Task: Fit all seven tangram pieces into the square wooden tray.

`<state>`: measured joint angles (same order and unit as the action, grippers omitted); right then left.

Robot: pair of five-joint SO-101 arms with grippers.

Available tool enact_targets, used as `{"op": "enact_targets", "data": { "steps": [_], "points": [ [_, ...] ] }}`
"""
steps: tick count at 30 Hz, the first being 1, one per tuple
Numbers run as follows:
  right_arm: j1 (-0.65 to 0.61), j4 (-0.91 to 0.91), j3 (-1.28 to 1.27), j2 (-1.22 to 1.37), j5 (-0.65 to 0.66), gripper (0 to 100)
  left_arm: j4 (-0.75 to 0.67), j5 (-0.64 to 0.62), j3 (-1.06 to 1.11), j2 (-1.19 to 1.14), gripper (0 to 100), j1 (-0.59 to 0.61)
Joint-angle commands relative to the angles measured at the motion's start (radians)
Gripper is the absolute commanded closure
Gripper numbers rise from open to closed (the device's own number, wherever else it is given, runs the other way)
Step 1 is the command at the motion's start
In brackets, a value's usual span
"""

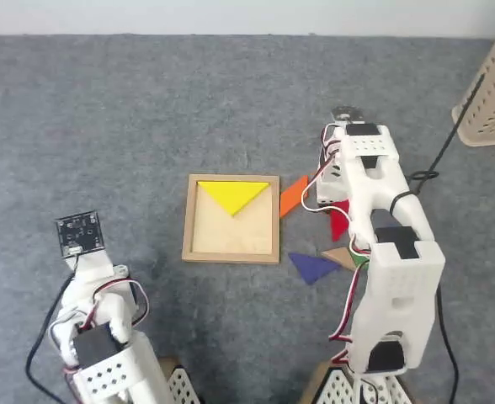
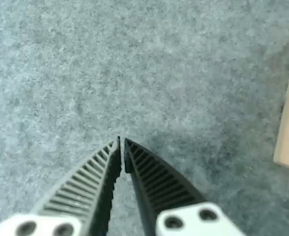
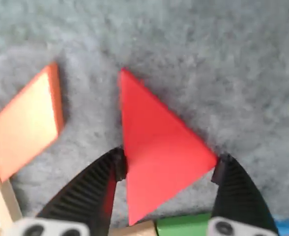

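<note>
Here's where it's at: the square wooden tray [image 1: 231, 255] sits mid-table with just the yellow triangle [image 1: 232, 195] in it, tucked against the far edge. The other pieces are out on the grey table [image 1: 146, 109] to the tray's right. The orange piece [image 1: 293, 195] is just beside the tray. The blue triangle [image 1: 313, 267] is nearer the arm bases, with a tan piece [image 1: 339, 256] next to it.

The right gripper [image 3: 171, 162] is down on the red triangle [image 3: 154, 147], its fingers [image 3: 93, 189] clamped on it, one on each side. A green piece [image 3: 181, 227] lies right in front.

The left gripper [image 2: 121, 143] hangs over bare table with its fingers pressed together, the tray's edge off to one side. There's a slatted basket [image 1: 493, 93] at the far right corner.
</note>
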<state>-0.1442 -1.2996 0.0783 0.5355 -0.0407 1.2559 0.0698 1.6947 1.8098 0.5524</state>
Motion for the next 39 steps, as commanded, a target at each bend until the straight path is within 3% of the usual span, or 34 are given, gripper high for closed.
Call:
{"op": "enact_targets", "data": {
  "steps": [1,3,9,20,32,37,39],
  "points": [
    [0.025,-0.010,0.044,-0.050,0.068,72.2,0.003,-0.009,-0.008,0.003,99,-0.002],
    [0.030,-0.010,0.044,-0.050,0.078,69.7,0.003,-0.009,-0.008,0.003,99,-0.002],
    [0.028,-0.007,0.043,-0.050,0.078,76.3,0.003,-0.009,-0.008,0.003,99,-0.002],
    [0.024,-0.001,0.048,-0.051,0.129,62.6,0.003,-0.009,-0.008,0.003,99,-0.002],
    [0.012,0.070,0.040,-0.013,0.278,61.8,0.003,-0.009,-0.008,0.003,99,-0.002],
    [0.004,0.058,0.057,0.056,0.264,61.9,0.003,-0.009,-0.008,0.003,99,-0.002],
    [0.013,0.021,0.084,0.056,0.183,61.9,0.003,-0.009,-0.008,0.003,99,-0.002]
  ]
}}
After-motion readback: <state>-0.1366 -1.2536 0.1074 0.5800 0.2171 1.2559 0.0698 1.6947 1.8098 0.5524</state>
